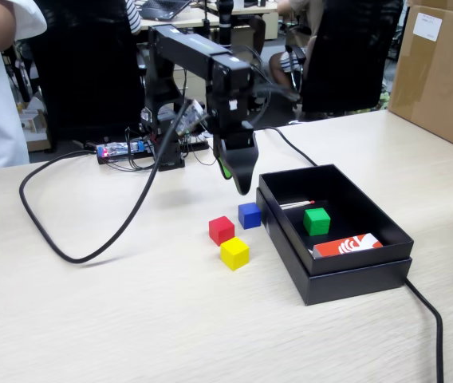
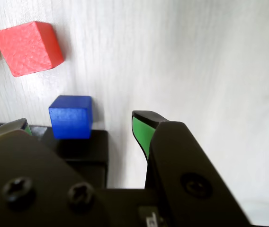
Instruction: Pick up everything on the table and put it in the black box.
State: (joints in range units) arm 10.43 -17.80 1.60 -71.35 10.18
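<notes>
Claw [image 2: 80, 124] spread and empty, hovering just above the blue cube [image 2: 71, 116], which sits between its tips, apparently lined up for a grasp. Red cube [image 2: 29, 47] and yellow cube [image 1: 234, 253] lie beyond on the desk [image 1: 131, 319]. Green cube [image 1: 317, 221] already in the black box [image 1: 354, 275] beside the claw.

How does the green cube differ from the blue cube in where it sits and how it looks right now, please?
The green cube lies inside the black box, near a red-and-white packet; the blue cube sits outside it on the table, close to the box's outer wall. The green one is done; the blue one is not yet boxed. The open tool hovers nearer the blue cube. Both look like equal-sized solid cubes.
</notes>
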